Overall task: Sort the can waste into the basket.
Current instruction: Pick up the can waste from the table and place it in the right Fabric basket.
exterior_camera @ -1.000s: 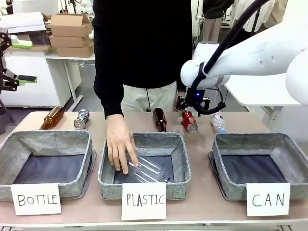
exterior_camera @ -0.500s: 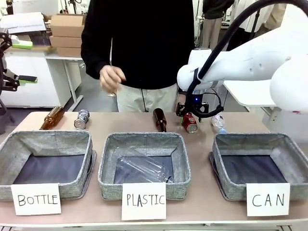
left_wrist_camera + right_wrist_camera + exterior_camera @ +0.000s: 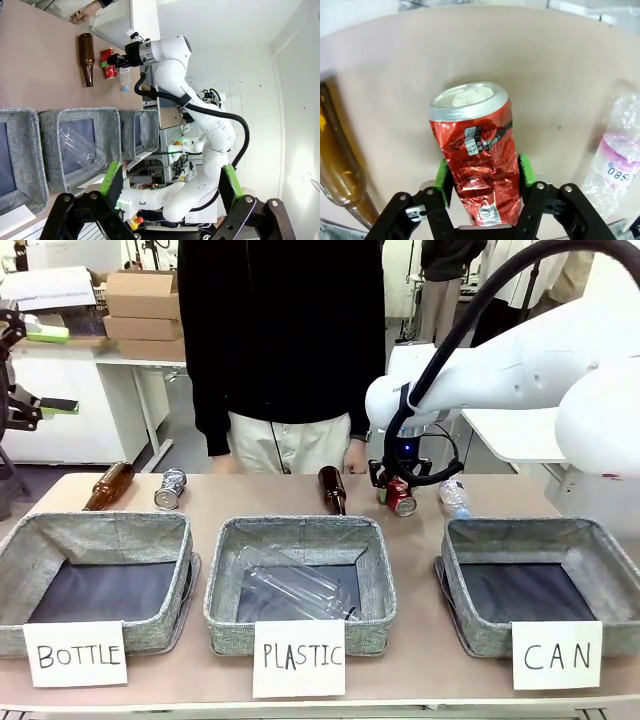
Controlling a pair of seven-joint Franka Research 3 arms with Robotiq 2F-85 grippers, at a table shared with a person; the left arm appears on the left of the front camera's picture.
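The right tool (image 3: 485,176) grips the crumpled red metal drink can (image 3: 472,145) between its green pads (image 3: 443,181), at the far side of the pale brown worktop (image 3: 412,540), between a brown glass bottle (image 3: 332,489) and a clear plastic bottle (image 3: 453,495). The grey woven basket (image 3: 540,530) signed "CAN" stands nearer. The left tool (image 3: 170,175) gapes wide.

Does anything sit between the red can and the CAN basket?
A small plastic bottle lies beside the red can, on the side toward the CAN basket, so a slide would likely hit it. The fingers of the right gripper hold the can's sides; once lifted, nothing visible blocks it.
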